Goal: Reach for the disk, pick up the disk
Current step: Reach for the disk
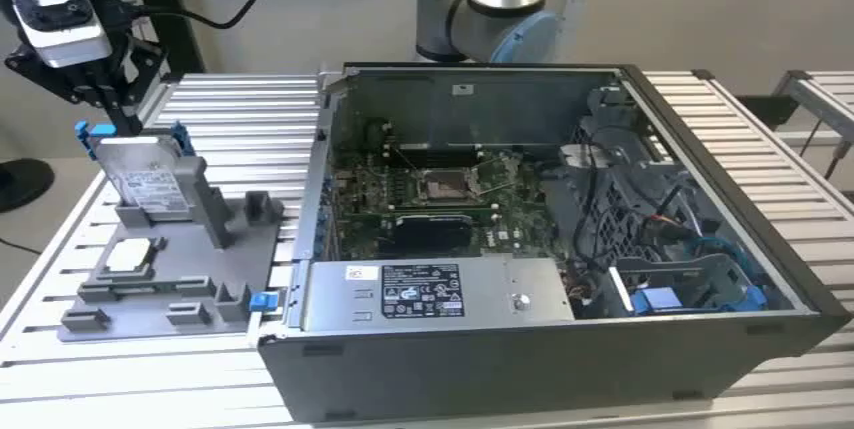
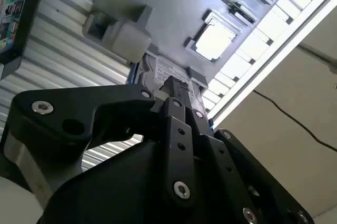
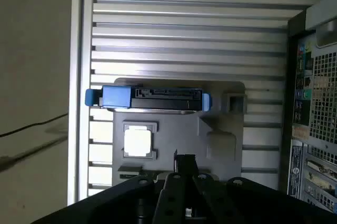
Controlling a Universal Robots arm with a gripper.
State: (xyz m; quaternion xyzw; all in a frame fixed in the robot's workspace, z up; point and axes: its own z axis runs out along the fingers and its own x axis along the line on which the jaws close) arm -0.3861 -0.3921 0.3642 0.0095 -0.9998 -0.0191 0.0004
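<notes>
the gripper (image 1: 120, 109) is hanging just above the disk (image 1: 144, 177), which is standing on edge in a slot of a grey fixture (image 1: 160, 294) on the slatted table (image 1: 254, 109), to the exterior view's left of the open computer case (image 1: 534, 369). the gripper is holding nothing, and in the second wrist view its fingertips (image 2: 171, 84) are appearing drawn together, or very nearly so, with no gap showing between them. that is looking like the main hazard: a closed gripper coming down here would be striking the disk's top edge instead of straddling it, pressing the disk into its slot or tipping it over. in the exterior view the gripper is sitting toward the side of the disk nearer that view's left, close to one of the blue side rails (image 1: 88, 131). a grip taken there would be risking a hold on the plastic rail instead of the metal body, and the rail looks likely to flex or let the disk swing. the disk is also leaning back slightly in the slot, so a lift off its line could be binding it and dragging the fixture along. the small white-topped chip (image 1: 130, 255) is lying flat on the same fixture, near the disk's foot, where a dropped disk could be landing on it.
</notes>
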